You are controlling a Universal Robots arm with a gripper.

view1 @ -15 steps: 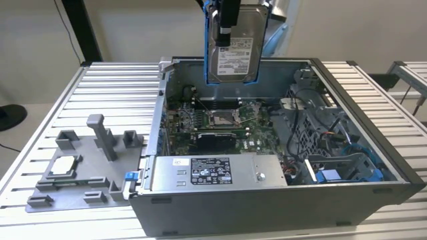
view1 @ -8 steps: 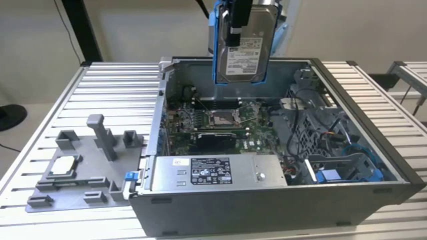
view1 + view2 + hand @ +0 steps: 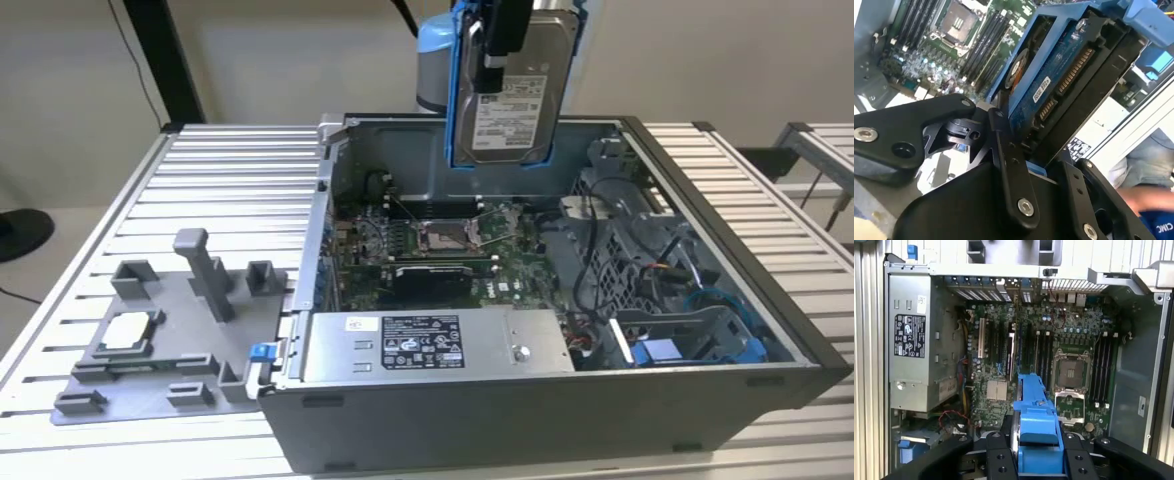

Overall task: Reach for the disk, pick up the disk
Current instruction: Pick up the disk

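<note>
The disk (image 3: 514,100), a silver-grey hard drive with a white label in a blue bracket, hangs upright above the back of the open computer case (image 3: 534,415). My gripper (image 3: 499,45) is shut on it from above, with a black finger over its labelled face. In the second wrist view the disk (image 3: 1054,85) shows its connector edge between the black fingers (image 3: 1009,165). In the first wrist view the blue bracket (image 3: 1036,425) sits between the fingers (image 3: 999,462), high over the motherboard (image 3: 1054,365).
Inside the case lie the motherboard (image 3: 441,240), a long grey labelled box (image 3: 427,345) at the front, and blue drive bays (image 3: 681,340) on the exterior view's right. A grey fixture (image 3: 160,340) with a white-topped chip (image 3: 130,330) stands on the slatted table (image 3: 227,180).
</note>
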